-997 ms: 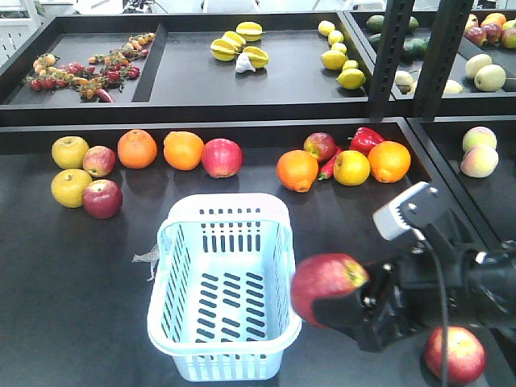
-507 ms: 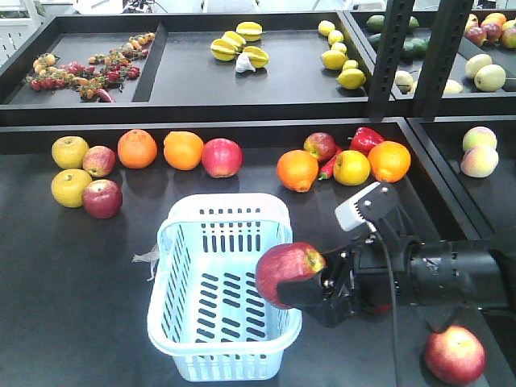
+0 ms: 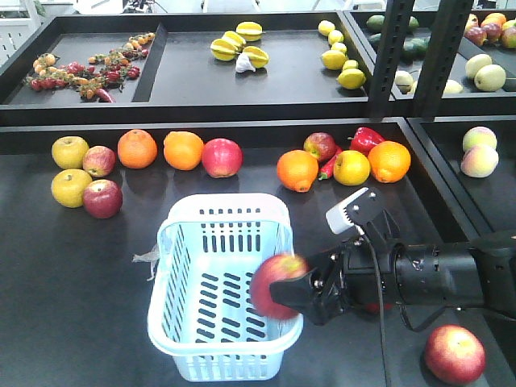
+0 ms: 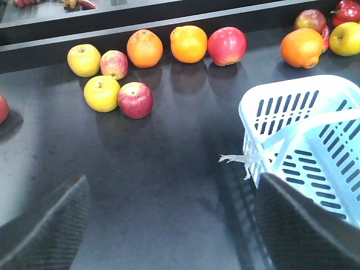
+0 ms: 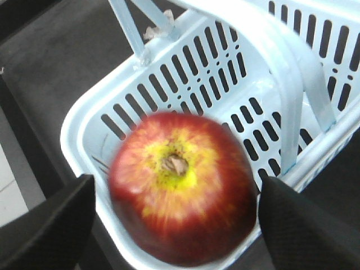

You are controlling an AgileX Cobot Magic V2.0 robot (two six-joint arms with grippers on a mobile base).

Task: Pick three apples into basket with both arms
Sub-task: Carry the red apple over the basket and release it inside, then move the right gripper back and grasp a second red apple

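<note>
Dark matte tabletop w/ raised blk shelf trays behind, blk metal upright, bright even light

No text, label, brand, number or sign can be read in any view. A pale scrap tied at the handle joint of the basket shows no legible print. The light-grey plate on the right arm carries small dark marks; they are too small to tell whether they are characters.
</note>
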